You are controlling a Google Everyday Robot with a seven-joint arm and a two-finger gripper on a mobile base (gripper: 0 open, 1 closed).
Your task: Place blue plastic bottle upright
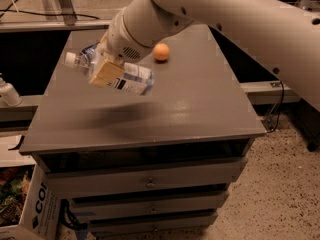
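Note:
The blue plastic bottle (131, 79) is a clear bottle with a white cap at its left end and a pale label with a black-bordered panel. It hangs in the air above the left part of the grey cabinet top (200, 104), tilted, cap end up and to the left. My gripper (106, 70) is shut on the bottle around its middle, with a tan finger pad (105, 71) across its front. The big white arm reaches in from the upper right.
An orange ball (161, 51) lies on the cabinet top behind the bottle. The cabinet has drawers (150, 181) below its front edge. A white object (7, 94) stands at the left edge, a cardboard box (30, 209) sits on the floor lower left.

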